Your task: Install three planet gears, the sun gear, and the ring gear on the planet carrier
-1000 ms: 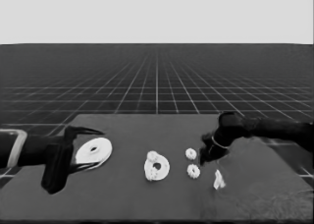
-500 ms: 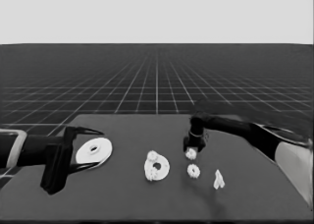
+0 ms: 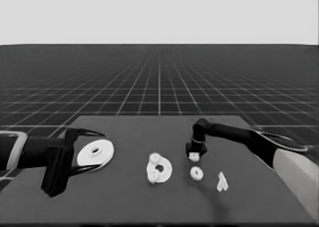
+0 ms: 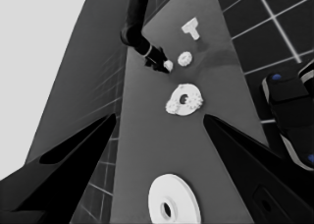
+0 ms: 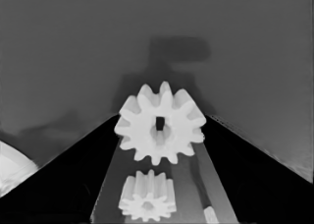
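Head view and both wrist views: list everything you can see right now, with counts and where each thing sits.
Larger round part: one, white, table's left end, under the waiting left gripper.
Smaller round part: one, white, table centre, two gears on it.
Gear between the right fingers: one, white, right of centre.
Loose gear: one, white, just nearer the camera than that.
Thin white piece: one, right of the loose gear.
Table: one, dark.
Left gripper: open, parked.
Right gripper: at the gear.

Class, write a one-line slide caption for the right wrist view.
Right hand straddling a toothed gear, a second gear on the dark table beyond.
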Controlling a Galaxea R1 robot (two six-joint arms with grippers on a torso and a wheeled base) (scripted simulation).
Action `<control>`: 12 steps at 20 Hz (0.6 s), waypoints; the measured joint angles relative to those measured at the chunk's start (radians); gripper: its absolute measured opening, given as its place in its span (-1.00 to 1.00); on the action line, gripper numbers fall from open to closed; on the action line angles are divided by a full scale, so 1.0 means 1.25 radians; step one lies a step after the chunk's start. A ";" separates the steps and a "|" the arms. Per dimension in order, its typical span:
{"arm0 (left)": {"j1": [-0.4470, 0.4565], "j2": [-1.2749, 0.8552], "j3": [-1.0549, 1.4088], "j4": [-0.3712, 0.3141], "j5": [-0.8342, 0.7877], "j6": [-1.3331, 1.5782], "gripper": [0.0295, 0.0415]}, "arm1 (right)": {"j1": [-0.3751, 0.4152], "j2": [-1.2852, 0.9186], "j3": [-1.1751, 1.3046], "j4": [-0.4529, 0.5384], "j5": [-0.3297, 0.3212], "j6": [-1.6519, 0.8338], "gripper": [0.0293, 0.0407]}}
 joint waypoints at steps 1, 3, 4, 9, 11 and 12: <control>0.000 0.000 0.000 0.000 0.000 0.000 0.49 | 0.000 0.000 0.000 0.000 0.000 0.000 -0.67; 0.000 0.000 0.000 0.000 0.000 0.000 0.49 | 0.000 0.000 0.000 0.000 0.000 0.000 -0.66; 0.000 0.000 0.000 0.000 0.000 0.000 0.49 | 0.000 0.000 0.000 0.000 0.000 0.000 -0.67; 0.000 0.000 0.000 0.000 0.000 0.000 0.49 | 0.045 -0.031 0.077 0.033 -0.046 0.036 -0.66; 0.000 0.000 0.000 0.000 0.000 0.000 0.49 | 0.110 -0.049 0.119 0.075 -0.083 0.054 -0.66; 0.000 0.000 0.000 0.000 0.000 0.000 0.49 | 0.123 -0.051 0.124 0.085 -0.090 0.056 -0.66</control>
